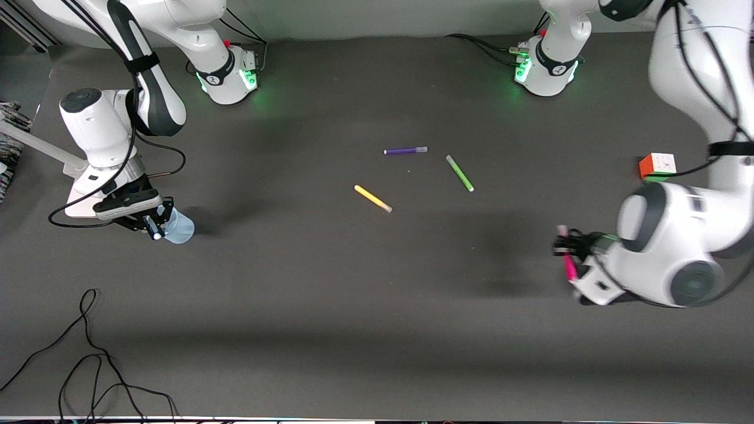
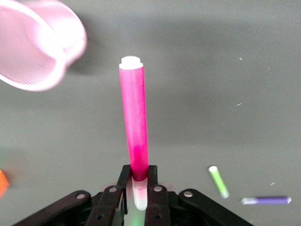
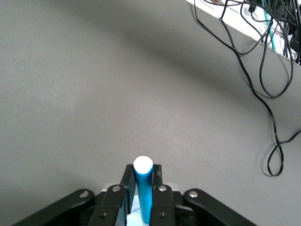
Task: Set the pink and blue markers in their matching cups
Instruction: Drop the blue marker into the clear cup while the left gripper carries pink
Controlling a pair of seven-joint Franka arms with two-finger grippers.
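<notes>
The slim magenta-pink marker pen (image 2: 133, 122) is pinched in the left pincer (image 2: 139, 181), up in the air near the left arm's end of the surface. The see-through pink plastic cup (image 2: 35, 44) with fine ridges is close by it. The slim bright blue marker pen (image 3: 143, 188) is pinched in the right pincer (image 3: 142, 190), right beside the smooth pale blue plastic cup (image 1: 178, 227).

The table (image 1: 330, 282) is dark grey. The pink marker (image 2: 134, 122) is magenta with a white end; the blue marker (image 3: 143, 188) is bright blue, also white-ended. The pink cup (image 2: 33, 47) has a finely ribbed wall; the blue cup (image 1: 179, 227) is pale, translucent. Loose pens are purple (image 1: 405, 151), green (image 1: 459, 173) and yellow (image 1: 372, 198). The cube (image 1: 657, 166) shows orange, white and green. Grippers are black, arms white.
</notes>
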